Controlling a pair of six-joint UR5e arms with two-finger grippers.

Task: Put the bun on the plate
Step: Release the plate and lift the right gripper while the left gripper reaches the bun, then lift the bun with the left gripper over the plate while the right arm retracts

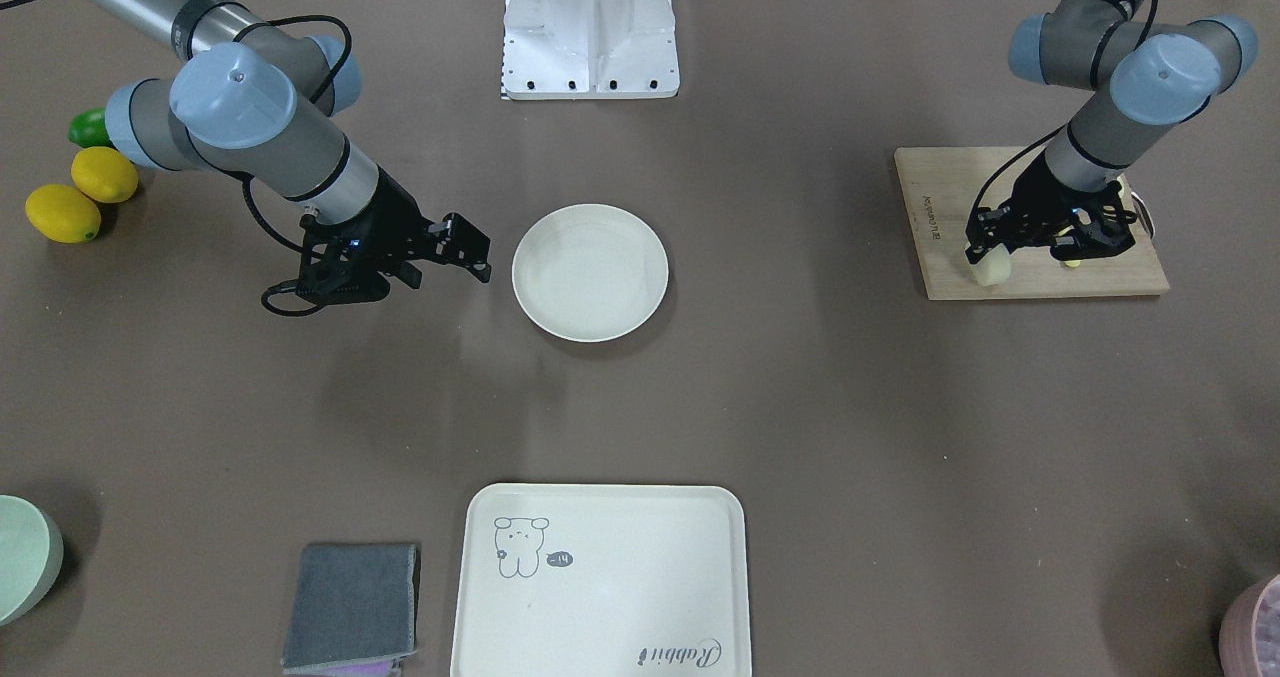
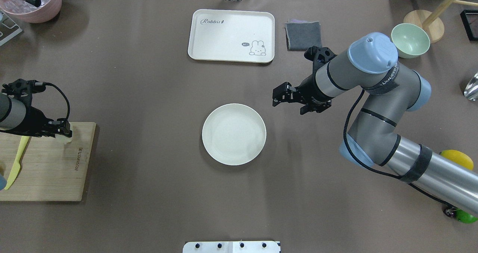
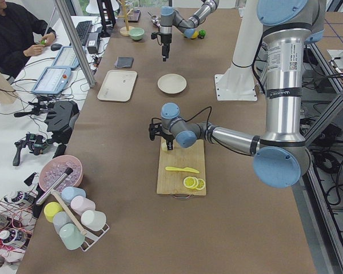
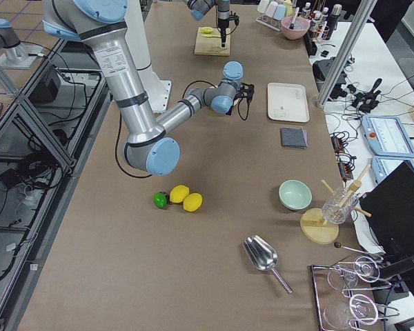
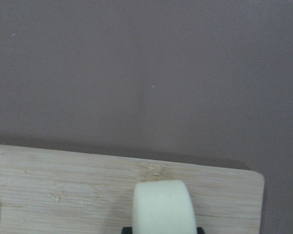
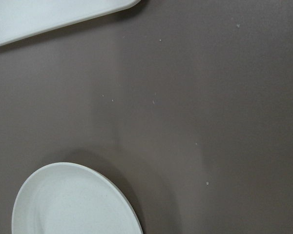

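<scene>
Bun (image 1: pixel 992 269): smooth, rounded, pinched by left hand (image 1: pixel 985 254) | right hand (image 1: pixel 485 260) spread | plate (image 1: pixel 590 273) round

Soft, even light from overhead on my worktop (image 1: pixel 800 407), no glare. Faint wide shadows lie beneath my arms, and a thin one hugs the plate (image 1: pixel 590 272). In the left wrist view, the bun (image 5: pixel 163 207) is slightly soft at the bottom edge.

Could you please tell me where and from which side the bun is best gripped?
Pinch the bun across its two straight sides, coming straight down from above. It is upright and rounded on top, near the wooden board's corner.
</scene>
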